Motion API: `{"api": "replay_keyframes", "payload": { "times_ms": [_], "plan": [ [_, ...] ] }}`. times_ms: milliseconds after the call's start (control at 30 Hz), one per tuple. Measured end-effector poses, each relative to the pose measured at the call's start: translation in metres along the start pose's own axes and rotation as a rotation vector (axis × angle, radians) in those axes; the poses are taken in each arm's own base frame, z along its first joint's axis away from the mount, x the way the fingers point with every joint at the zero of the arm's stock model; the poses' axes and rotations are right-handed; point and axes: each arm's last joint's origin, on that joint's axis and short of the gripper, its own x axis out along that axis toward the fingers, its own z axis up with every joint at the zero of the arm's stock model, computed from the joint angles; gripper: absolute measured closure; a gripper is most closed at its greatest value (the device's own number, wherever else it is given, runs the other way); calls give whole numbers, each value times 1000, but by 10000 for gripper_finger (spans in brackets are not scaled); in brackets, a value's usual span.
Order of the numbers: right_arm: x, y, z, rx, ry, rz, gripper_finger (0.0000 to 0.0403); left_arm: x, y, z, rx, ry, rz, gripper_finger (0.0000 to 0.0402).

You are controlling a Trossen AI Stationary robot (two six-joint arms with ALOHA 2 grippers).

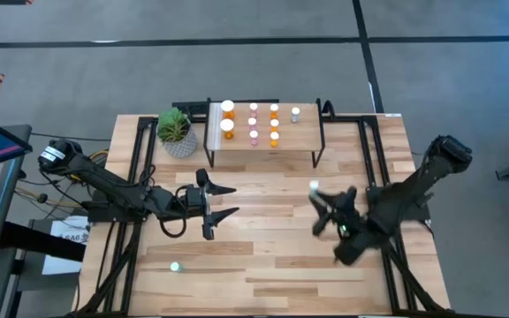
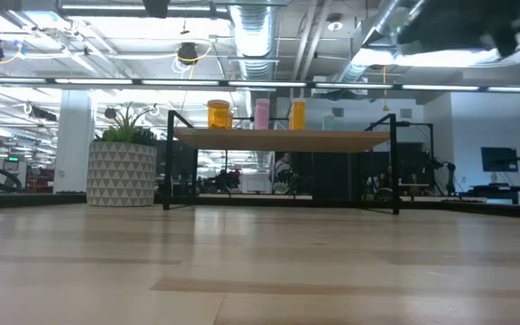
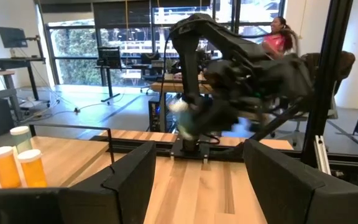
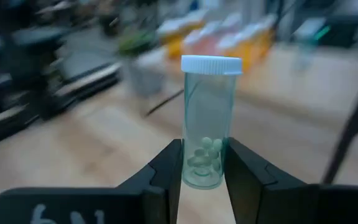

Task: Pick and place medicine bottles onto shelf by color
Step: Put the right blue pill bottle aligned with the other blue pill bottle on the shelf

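My right gripper [image 1: 318,205] hangs over the table's right middle, shut on a green-teal medicine bottle [image 4: 205,143] with a white cap [image 1: 314,185]. Farther left, my left gripper [image 1: 235,200] stands open and level, with nothing between its fingers [image 3: 135,174]. The low wooden shelf [image 1: 303,141] stands on black legs at the table's far side. On it stand two larger orange bottles [image 1: 227,119], small pink [image 1: 254,122] and orange [image 1: 274,124] ones, and one green one [image 1: 295,113]. Another green bottle [image 1: 175,266] rests on the table near its front left. My right gripper pinches the lower part of the green bottle's body [image 4: 204,171] between its two fingers [image 4: 166,168], one on each side. The cap end sticks out beyond the fingertips. The bottle is lifted clear of the table, and small pills lie at its bottom.
A potted plant [image 1: 177,132] stands just left of the shelf. Black frame rails [image 1: 131,177] run along the table's left and right sides. Bare planks lie between the two grippers and in front of the shelf. A person [image 3: 278,34] shows in the room beyond.
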Motion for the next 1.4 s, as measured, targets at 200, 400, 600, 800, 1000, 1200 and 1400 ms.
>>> {"api": "replay_keyframes", "payload": {
  "times_ms": [200,400,600,800,1000,1200,1400],
  "plan": [
    [40,-19,30,-47,-87,-206,283,0,0,0,12,4,0,168],
    [73,-5,48,-75,37,-82,283,1,1,-1,28,8,5,168],
    [101,8,65,-148,-23,69,283,3,5,-2,34,17,16,168],
    [132,-13,72,-126,-79,161,283,3,5,-3,39,29,9,168],
    [152,-54,59,-90,-132,81,283,3,5,-4,43,36,9,168],
    [155,-82,43,-96,-248,66,283,3,6,-5,55,51,15,168],
    [154,-94,36,-113,-288,39,283,5,10,-6,54,56,31,168]
  ]
}}
